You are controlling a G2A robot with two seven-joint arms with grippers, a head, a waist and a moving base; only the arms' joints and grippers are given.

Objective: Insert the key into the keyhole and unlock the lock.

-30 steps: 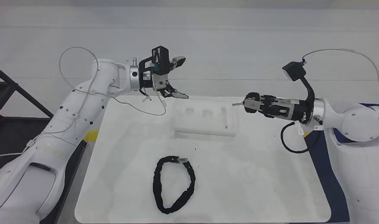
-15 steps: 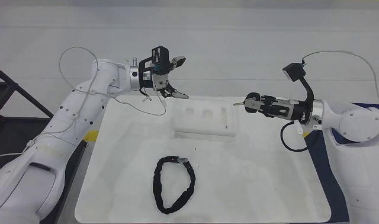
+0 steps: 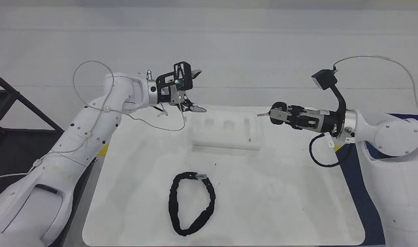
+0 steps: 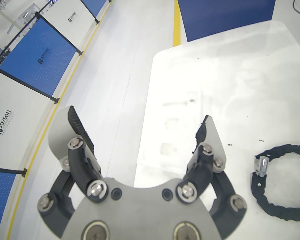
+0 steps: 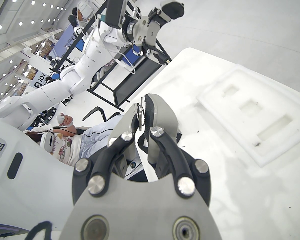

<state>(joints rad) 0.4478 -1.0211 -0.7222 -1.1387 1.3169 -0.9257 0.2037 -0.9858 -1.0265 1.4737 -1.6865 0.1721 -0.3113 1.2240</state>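
Jaws of the left gripper [image 4: 140, 118] stand spread and empty; those of the right gripper [image 5: 142, 106] clamp the key [image 5: 140, 113]. On the table [image 3: 294, 201], robot-side of the foam tray [image 3: 225, 136], lies the chain lock [image 3: 176, 211], its metal cylinder [image 3: 201, 177] crosswise, nearer the left arm.

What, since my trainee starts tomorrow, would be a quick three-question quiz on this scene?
1. True or false: the left gripper is open and empty.
2. The chain lock lies: A) in a gripper; B) on the table, nearer the robot than the foam tray; C) on the floor.
3. Fill in: the right gripper is shut on the ___.
Key: 1 true; 2 B; 3 key.
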